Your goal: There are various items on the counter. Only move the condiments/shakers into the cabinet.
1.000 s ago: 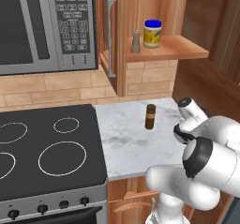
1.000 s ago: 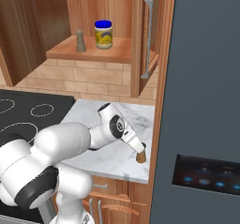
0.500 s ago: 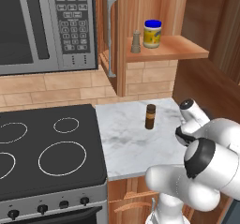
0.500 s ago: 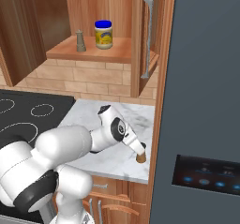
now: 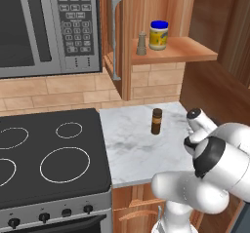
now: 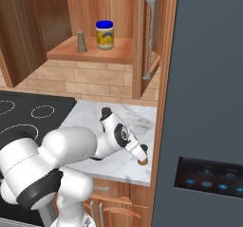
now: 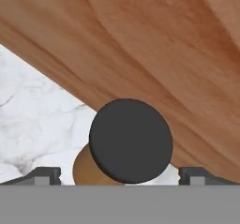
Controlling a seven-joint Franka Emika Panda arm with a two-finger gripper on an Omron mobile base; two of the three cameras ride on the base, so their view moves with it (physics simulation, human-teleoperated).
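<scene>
No text is showing clearly enough to read anywhere in these pictures. The microwave (image 5: pixel 49 27) is carrying a keypad (image 5: pixel 74 25) with rows of small pale marks on its buttons, but they are staying too small and blurred to make out, and the yellow jar (image 6: pixel 105 35) on the cabinet shelf (image 6: pixel 90 54) is wearing a label that is not giving any legible letters. The dark panel (image 6: pixel 209 178) on the grey front at the right is showing only faint blue glowing spots, not readable signs.

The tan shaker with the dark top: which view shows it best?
The hand view: the tan shaker sits close up between the open gripper's fingertips, on the marbled counter. The right base view catches just a bit of it beneath the hand.
</scene>
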